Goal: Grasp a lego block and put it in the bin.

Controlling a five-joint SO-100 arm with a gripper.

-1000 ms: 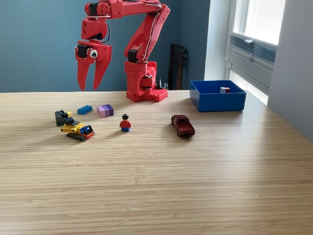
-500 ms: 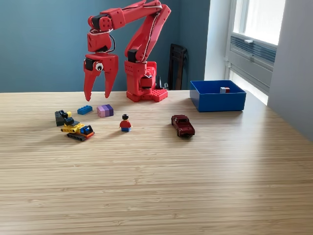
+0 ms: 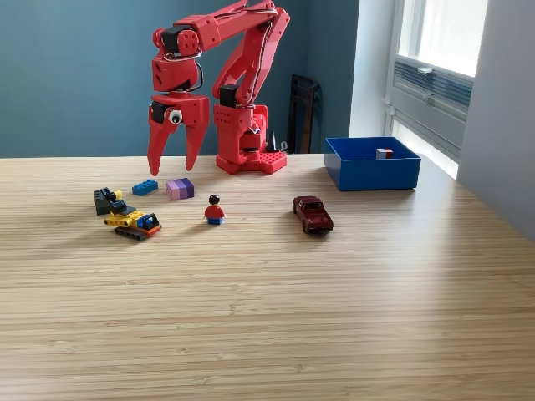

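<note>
Descending over the past second, the red 3D-printed arm's gripper point(image 3: 174, 167) has swung toward the exterior view's right and dropped from well above the counter to a point near the small purple-and-pink lego block point(image 3: 180, 189), with its 2 jaws spread wide, pointing down and holding nothing. That shift suggests the reach phase is nearly over: the jaws now hang just above and slightly behind the purple block, while the flat blue lego brick point(image 3: 145, 187) lies just beside it toward the view's left, so either could be the target, though the purple one looks likelier. Nothing on the pale wood-grain counter point(image 3: 267, 317) has moved; the yellow-and-black toy digger point(image 3: 127, 215), the small red-shirted lego figure point(image 3: 215, 210) and the dark red toy car point(image 3: 313, 215) sit where they were. At the view's right, well apart from the gripper, the low square bright blue plastic bin point(image 3: 373, 164) already holds 1 small red-and-white piece point(image 3: 384, 153). A further drop and a closing of the jaws are still needed before any carry.
</note>
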